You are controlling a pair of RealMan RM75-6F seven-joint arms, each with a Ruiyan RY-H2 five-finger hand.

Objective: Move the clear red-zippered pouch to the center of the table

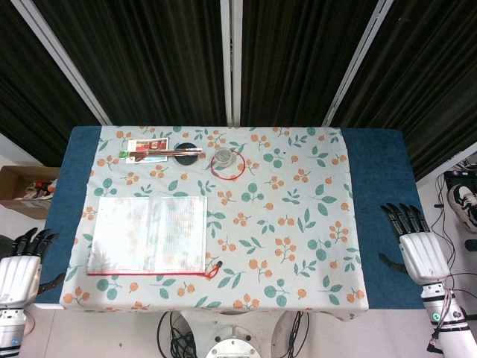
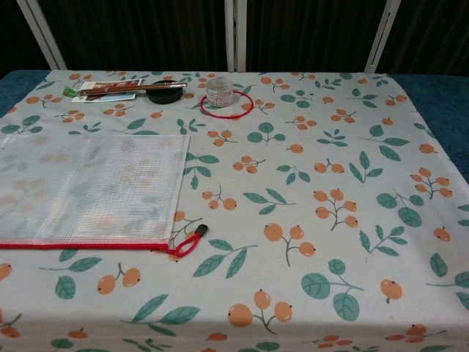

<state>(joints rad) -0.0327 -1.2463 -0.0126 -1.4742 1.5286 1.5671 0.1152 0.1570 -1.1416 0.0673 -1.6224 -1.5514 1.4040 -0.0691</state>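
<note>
The clear pouch (image 1: 147, 234) with a red zipper along its near edge lies flat on the left half of the table; its red pull loop (image 1: 214, 271) sticks out at the near right corner. In the chest view the pouch (image 2: 88, 189) fills the left side. My left hand (image 1: 21, 267) hangs beside the table's left near corner, fingers apart, holding nothing. My right hand (image 1: 416, 242) hovers over the blue right edge, fingers extended and empty. Neither hand touches the pouch, and neither shows in the chest view.
At the back of the floral tablecloth (image 1: 298, 224) stand a small jar (image 1: 226, 159) inside a red ring (image 2: 227, 106), a black disc (image 1: 185, 151) with chopsticks across it, and a card (image 1: 147, 150). A cardboard box (image 1: 22, 190) sits on the floor left.
</note>
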